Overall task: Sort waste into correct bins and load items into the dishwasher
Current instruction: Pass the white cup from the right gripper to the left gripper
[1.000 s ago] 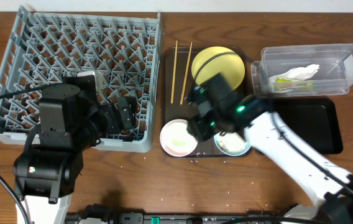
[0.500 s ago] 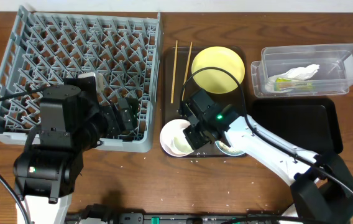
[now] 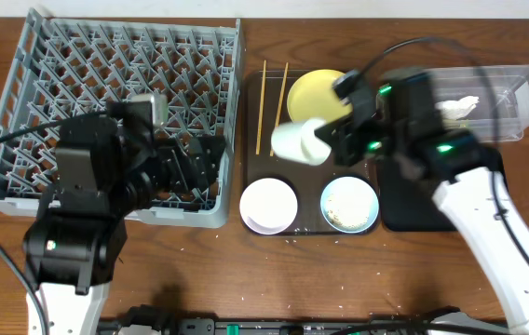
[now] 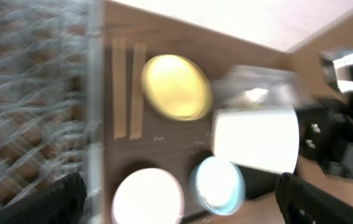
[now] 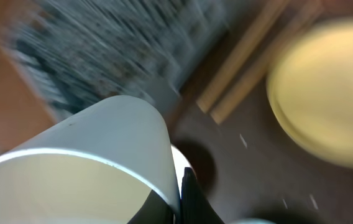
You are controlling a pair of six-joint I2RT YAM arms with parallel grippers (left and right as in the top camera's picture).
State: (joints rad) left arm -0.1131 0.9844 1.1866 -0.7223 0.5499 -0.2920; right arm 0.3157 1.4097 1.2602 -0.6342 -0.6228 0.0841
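The grey dish rack (image 3: 115, 102) fills the left of the wooden surface (image 3: 199, 270). The left tool (image 3: 199, 163) hangs over the rack's lower right corner with its jaws spread wide, holding nothing.

Just right of the rack, the brown tray (image 3: 309, 181) carries 2 chopsticks (image 3: 271, 107) lying side by side along its left edge. The white bowl (image 3: 269, 205) sits at its lower left.

The right tool (image 3: 325, 144) is clenched on the white cup (image 3: 300, 141). It holds the cup tipped on its side in the air above the tray, between the chopsticks and the yellow plate (image 3: 316, 88).

The light blue bowl (image 3: 349, 205) beside the white bowl holds rice scraps (image 3: 346, 212).

Further right, the clear tub (image 3: 516, 102) contains the napkin (image 3: 455, 109). The black tray (image 3: 400, 200) below it is mostly hidden by the arm.
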